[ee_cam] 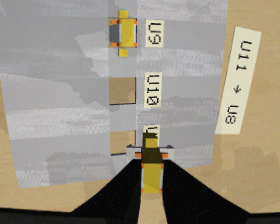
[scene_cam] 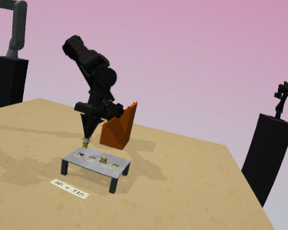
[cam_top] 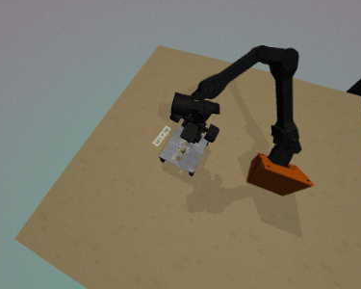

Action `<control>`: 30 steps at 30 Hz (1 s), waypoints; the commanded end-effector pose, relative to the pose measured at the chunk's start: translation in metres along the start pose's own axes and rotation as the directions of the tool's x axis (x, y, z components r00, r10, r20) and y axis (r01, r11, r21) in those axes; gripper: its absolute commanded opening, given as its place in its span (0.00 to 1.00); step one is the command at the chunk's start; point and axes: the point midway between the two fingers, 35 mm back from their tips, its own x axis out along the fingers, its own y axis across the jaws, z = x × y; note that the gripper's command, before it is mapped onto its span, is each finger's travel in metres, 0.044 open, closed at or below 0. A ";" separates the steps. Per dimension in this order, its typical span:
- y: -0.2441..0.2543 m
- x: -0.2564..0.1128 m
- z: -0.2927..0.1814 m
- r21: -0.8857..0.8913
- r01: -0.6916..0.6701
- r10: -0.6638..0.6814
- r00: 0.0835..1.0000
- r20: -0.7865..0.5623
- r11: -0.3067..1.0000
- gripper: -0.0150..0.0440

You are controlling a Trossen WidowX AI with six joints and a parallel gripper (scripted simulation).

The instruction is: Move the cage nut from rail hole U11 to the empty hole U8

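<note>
In the exterior view, left to right, nearly closed jaws [cam_top: 191,134] [scene_cam: 85,139] grip the cage nut [scene_cam: 85,142] [ee_cam: 152,179], probably light, stiff-bodied with springy wings, best pinched by its sides, above the rail plate's [cam_top: 192,160] [scene_cam: 121,164] [ee_cam: 185,77] U11 end, with the other nut [cam_top: 182,149] [scene_cam: 104,159] [ee_cam: 128,33] farther right.

Small pale labels on the grey rail plate [cam_top: 192,160] [scene_cam: 118,169] [ee_cam: 55,113] read "U9" [ee_cam: 154,33] and "U10" [ee_cam: 152,90], each beside a hole; on a third label [ee_cam: 151,131], partly covered by what the gripper [cam_top: 184,145] [scene_cam: 85,142] [ee_cam: 151,167] holds, only a "U" can be made out. A separate pale strip [cam_top: 162,136] [scene_cam: 70,188] [ee_cam: 238,81], lying on the desk [cam_top: 108,197] [scene_cam: 163,192] [ee_cam: 250,175] beside the plate, reads "U11", an arrow, then "U8".
</note>
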 end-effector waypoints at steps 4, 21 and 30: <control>0.001 -0.001 0.039 -0.009 -0.002 0.002 1.000 0.006 1.000 0.30; 0.010 -0.003 0.107 -0.005 0.002 -0.002 1.000 0.002 1.000 0.30; 0.009 0.001 0.107 -0.006 -0.032 0.032 0.999 0.002 0.999 0.30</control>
